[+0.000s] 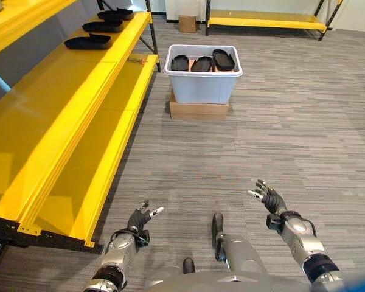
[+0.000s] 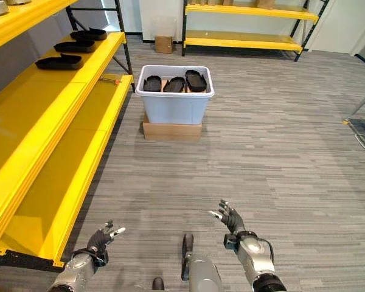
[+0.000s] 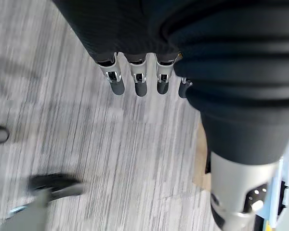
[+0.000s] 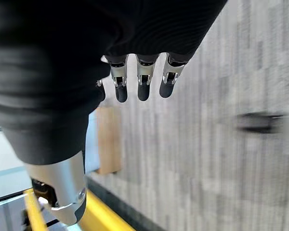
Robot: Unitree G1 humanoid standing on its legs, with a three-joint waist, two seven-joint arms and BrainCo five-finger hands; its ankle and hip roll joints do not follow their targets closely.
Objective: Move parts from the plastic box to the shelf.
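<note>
A pale grey plastic box point(image 1: 202, 85) stands on a flat cardboard carton point(image 1: 198, 110) on the floor ahead. It holds three black oval parts point(image 1: 202, 62). Three more black parts point(image 1: 88, 42) lie on the far end of the yellow shelf point(image 1: 55, 109) at my left. My left hand point(image 1: 140, 219) hangs low by the shelf's near corner, fingers relaxed and empty. My right hand point(image 1: 270, 199) is out at the lower right, fingers spread, holding nothing. Both hands are far from the box.
The yellow shelf runs along the whole left side, with a lower board point(image 1: 103, 158) jutting out towards the floor. A second yellow rack point(image 1: 264, 21) and a small cardboard box point(image 1: 187, 24) stand at the far wall. Grey carpet lies between me and the box.
</note>
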